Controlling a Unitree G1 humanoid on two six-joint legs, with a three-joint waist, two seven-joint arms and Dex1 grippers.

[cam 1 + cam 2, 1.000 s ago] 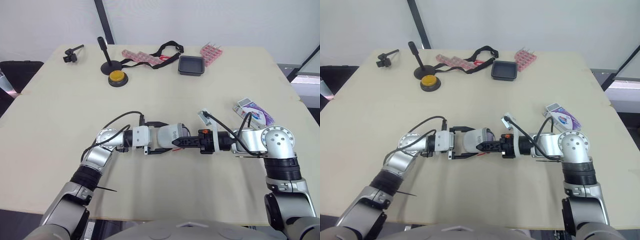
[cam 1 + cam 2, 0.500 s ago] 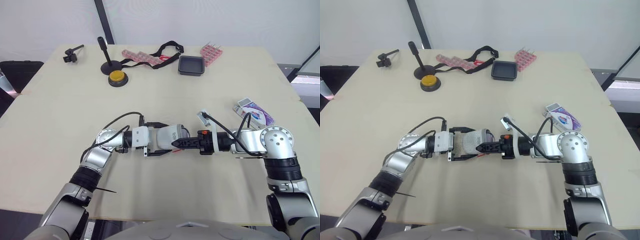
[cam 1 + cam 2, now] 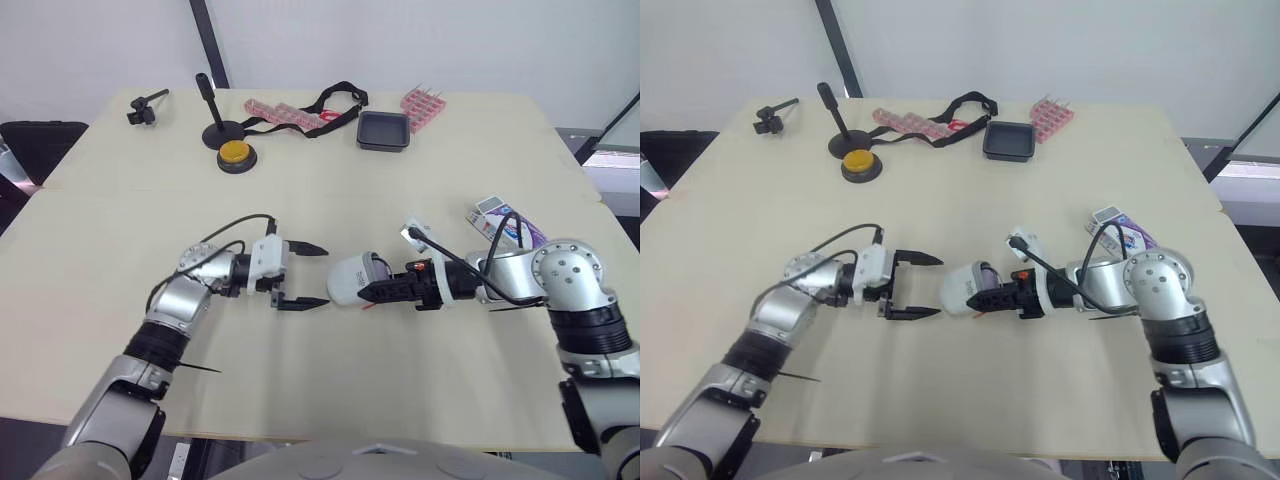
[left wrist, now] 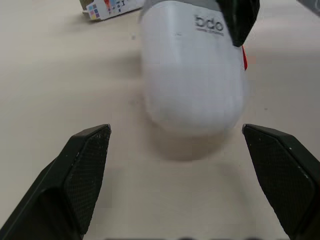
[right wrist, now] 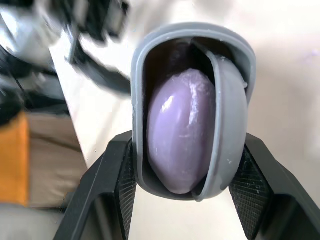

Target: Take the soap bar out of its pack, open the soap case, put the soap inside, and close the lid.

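A: What's changed?
B: Left gripper (image 3: 323,275) has released the soap case (image 3: 348,279) and backed off, fingers wide; right gripper (image 3: 385,291) clamps it over the table (image 3: 400,190).
A: Its heading?
B: Long axis across the table, closed end toward the left gripper, soap (image 5: 182,130) inside.

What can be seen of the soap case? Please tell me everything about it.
The soap case is a rounded white shell, plastic by its look, with a grey rim and grey letters printed on it. It lies on its side low over the table, open end towards the right gripper, whose black fingers clamp both sides. A purple soap bar sits inside, beside a grey curved part.
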